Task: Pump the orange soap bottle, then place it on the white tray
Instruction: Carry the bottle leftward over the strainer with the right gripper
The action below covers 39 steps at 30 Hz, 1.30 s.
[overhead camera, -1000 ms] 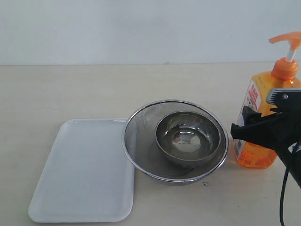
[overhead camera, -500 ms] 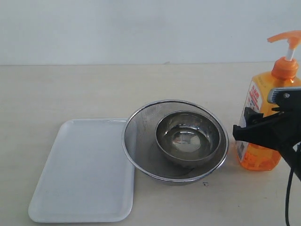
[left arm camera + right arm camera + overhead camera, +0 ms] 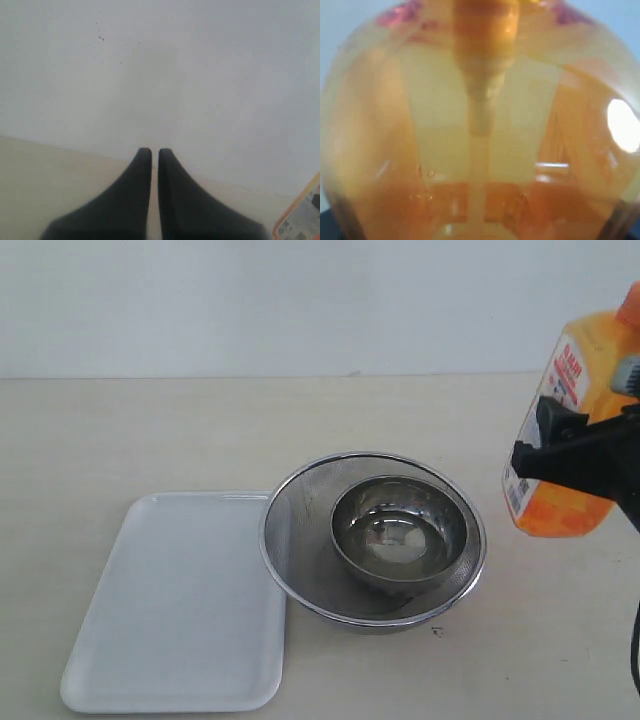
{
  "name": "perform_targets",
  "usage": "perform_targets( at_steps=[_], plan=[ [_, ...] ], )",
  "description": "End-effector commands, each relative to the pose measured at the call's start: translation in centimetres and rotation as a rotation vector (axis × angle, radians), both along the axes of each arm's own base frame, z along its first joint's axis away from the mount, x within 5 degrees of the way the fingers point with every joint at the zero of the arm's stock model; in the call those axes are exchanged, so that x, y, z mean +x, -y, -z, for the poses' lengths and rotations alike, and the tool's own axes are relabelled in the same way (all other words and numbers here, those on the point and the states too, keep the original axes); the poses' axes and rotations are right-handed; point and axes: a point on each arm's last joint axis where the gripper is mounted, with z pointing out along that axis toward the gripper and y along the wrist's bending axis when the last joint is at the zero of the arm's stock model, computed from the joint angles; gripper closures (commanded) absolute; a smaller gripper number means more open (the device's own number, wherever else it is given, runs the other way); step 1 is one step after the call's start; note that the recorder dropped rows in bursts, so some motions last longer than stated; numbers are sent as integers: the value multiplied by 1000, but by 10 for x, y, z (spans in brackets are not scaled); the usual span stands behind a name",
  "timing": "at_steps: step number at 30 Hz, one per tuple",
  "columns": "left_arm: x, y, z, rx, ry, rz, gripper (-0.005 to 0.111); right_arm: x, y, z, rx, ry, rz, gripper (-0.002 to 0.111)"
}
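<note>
Lifted off desk (image 3: 150, 430) since last look: orange soap bottle (image 3: 568, 512), pinched in my right end effector (image 3: 547, 452); left end effector (image 3: 154, 160) pressed together.

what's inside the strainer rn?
A smaller steel bowl sits inside the mesh strainer, toward its right side. Bare mesh shows left of the bowl. The mesh beneath the bowl is covered. Nothing else is visible inside.

Translucent orange soap bottle (image 3: 590, 362) aloft, tilted, at far right; white tray (image 3: 170, 610) flat, well apart, at left
</note>
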Motion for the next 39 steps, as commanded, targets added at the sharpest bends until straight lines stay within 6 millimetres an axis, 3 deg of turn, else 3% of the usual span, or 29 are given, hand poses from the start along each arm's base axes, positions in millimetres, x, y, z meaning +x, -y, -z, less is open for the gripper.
perform_targets(
  at_steps=[1,6,12,18,20,29,39],
  plan=[
    [0,-1,1,-14,-7,-8,102,1,-3,-44,26,151,-26,108],
    [0,-1,1,-18,-8,-10,102,9,-21,-93,47,171,-143,108],
    [0,-2,1,-19,-10,-17,102,1,-64,-144,40,274,-305,108],
    [0,-2,1,-28,-12,-16,102,-4,-97,-168,64,309,-417,108],
    [0,0,1,-33,-9,6,102,-3,-122,-170,47,313,-476,108],
    [0,0,1,-35,-9,10,102,9,-199,-155,14,253,-609,108],
    [0,1,1,-34,-9,12,102,14,-250,-96,-1,218,-634,108]
  ],
)
